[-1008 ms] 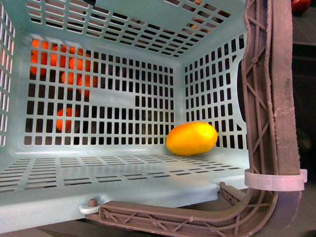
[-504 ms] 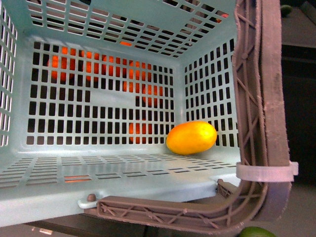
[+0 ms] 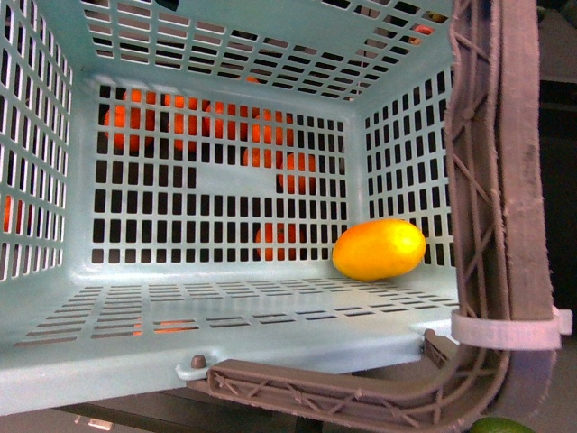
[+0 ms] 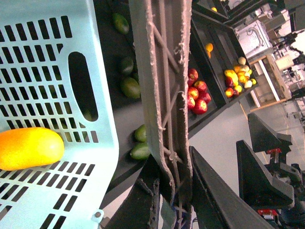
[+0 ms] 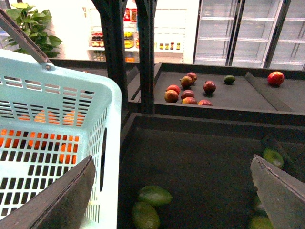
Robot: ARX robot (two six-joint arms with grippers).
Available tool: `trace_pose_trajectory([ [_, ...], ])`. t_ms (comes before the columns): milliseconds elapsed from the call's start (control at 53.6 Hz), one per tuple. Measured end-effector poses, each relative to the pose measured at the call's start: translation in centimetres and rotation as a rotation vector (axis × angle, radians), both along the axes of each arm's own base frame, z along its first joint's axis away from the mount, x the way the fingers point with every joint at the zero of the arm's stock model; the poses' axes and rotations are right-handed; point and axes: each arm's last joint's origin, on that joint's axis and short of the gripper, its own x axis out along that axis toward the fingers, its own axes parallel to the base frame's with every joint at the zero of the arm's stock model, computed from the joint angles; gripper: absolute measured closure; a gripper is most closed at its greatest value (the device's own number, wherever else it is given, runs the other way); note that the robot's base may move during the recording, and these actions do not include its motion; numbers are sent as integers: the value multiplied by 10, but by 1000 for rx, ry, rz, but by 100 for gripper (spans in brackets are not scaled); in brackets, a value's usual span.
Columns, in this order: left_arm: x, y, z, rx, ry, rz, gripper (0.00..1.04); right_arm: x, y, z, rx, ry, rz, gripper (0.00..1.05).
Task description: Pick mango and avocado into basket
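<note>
The light aqua basket [image 3: 270,338] fills the front view, tipped toward the camera. The yellow-orange mango [image 3: 379,250] lies inside it against the right wall, and it also shows in the left wrist view as the mango [image 4: 29,148]. My left gripper [image 4: 169,191] is shut on the basket's brown-grey handle [image 4: 162,95]. My right gripper [image 5: 171,200] hangs open beside the basket [image 5: 109,124], over a dark bin. An avocado [image 5: 154,195] and a second one [image 5: 145,215] lie below it, near the basket wall, untouched.
Oranges [image 3: 180,122] show through the basket's back slots. Red apples [image 5: 188,93] lie in a farther bin. More green avocados [image 4: 129,88] lie in the dark bin [image 5: 200,157]. A black upright post [image 5: 145,52] stands behind the bin.
In the front view the basket has shifted slightly rightward with the mango still resting inside. The oranges seen through the slots now show farther to the right.
</note>
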Motion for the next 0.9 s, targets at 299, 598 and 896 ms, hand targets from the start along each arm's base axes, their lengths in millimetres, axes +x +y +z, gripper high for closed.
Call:
trace_pose_trajectory([
  [299,1,1,0,7,-3,26,91,16,-12,7,40,41,-483,8],
  [598,0,0,0,0,4,8,91,87,-42,31,37,198,-403,8],
  [896,1,1,0,2,1,14,91,158,-82,-25,28,488,-288,8],
])
